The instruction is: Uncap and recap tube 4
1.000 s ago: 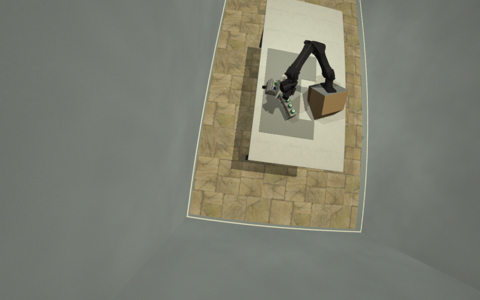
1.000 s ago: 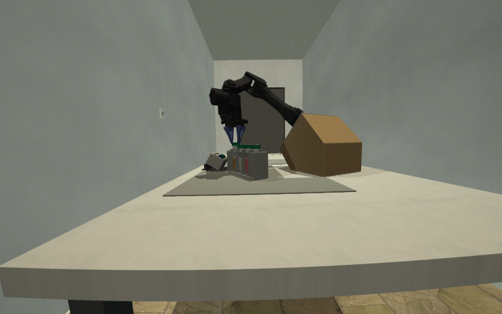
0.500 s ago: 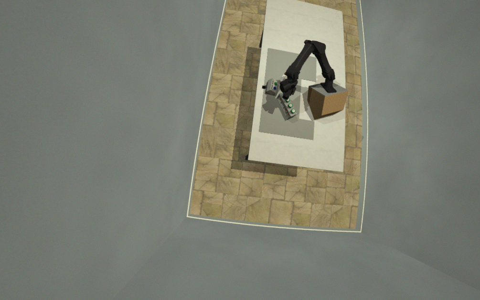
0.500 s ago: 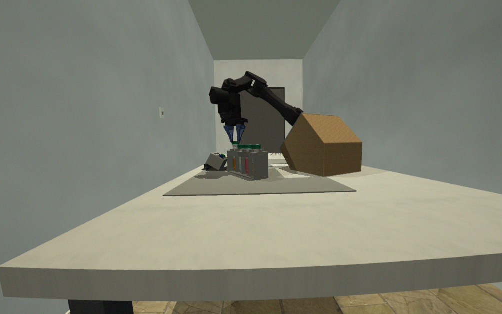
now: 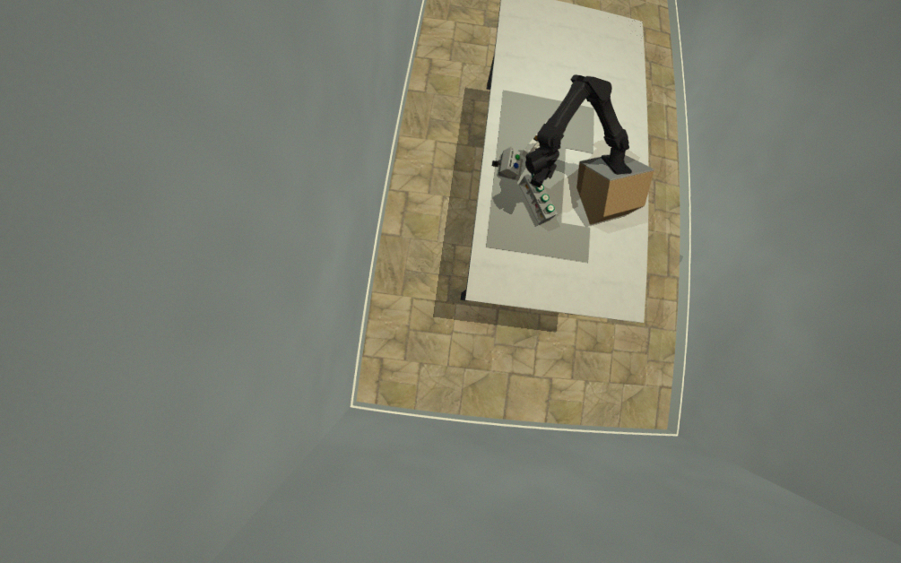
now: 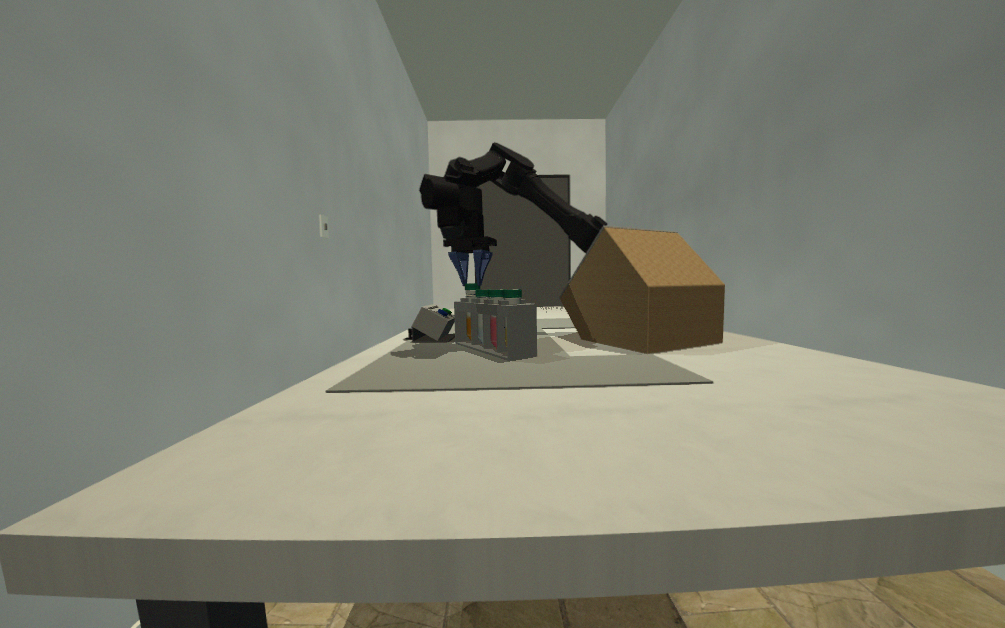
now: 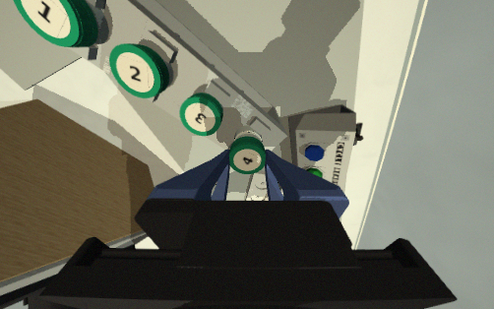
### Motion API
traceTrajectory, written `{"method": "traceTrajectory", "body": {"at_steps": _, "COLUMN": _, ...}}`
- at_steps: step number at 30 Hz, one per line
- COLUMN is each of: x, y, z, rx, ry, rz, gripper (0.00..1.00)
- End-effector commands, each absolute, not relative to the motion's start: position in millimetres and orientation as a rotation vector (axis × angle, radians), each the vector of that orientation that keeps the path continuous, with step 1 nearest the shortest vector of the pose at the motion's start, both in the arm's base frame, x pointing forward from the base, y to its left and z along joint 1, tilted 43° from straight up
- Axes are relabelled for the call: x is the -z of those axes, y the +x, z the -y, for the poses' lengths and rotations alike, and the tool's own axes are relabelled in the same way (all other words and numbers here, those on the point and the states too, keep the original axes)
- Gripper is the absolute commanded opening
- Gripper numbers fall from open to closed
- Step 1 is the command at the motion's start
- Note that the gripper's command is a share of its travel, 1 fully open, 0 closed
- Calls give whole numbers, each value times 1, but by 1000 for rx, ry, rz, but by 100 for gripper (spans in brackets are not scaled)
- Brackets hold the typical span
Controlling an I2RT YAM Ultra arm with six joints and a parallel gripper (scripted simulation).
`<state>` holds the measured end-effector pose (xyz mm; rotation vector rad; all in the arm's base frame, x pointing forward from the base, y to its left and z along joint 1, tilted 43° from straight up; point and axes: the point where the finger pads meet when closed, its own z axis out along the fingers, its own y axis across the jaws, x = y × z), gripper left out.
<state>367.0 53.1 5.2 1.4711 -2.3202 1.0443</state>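
Gripper closed on cap 4, blue fingers pinching its green rim from both sides, partly open gap filled by cap. Cap dot reads "4", facing wrist cam. Cap lifted off tube 4: in exterior view, held between fingertips a bit above the row of remaining caps, not seated. Open tube mouth not visible in wrist view.

Further out along same row from gripper: cap 3, then cap 2, then cap 1, all on their tubes in decapping stn. Tubes w/ coloured liquid visible thru stn front, exterior view.

Key desk just beside gripper, to right in wrist view; blue CYCLE key near right finger, green READY key partly hidden behind that finger. Cap tray runs behind tube row; nest 4 state: cannot tell, hidden by gripper. Lamps: too small to tell.

Arm reaching from brown box pedestal over grey mat on worktop. Gripper pointing straight down over far-left end of stn as seen in exterior view.
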Motion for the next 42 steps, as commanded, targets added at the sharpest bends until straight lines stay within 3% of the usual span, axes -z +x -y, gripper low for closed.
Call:
{"method": "traceTrajectory", "body": {"at_steps": 1, "x": -17, "y": 372, "z": -65, "rx": -1072, "ry": 1502, "rz": 2351, "gripper": 0}}
{"method": "traceTrajectory", "body": {"at_steps": 42, "x": -15, "y": 376, "z": -68, "rx": -1070, "ry": 1498, "rz": 2352, "gripper": 0}}
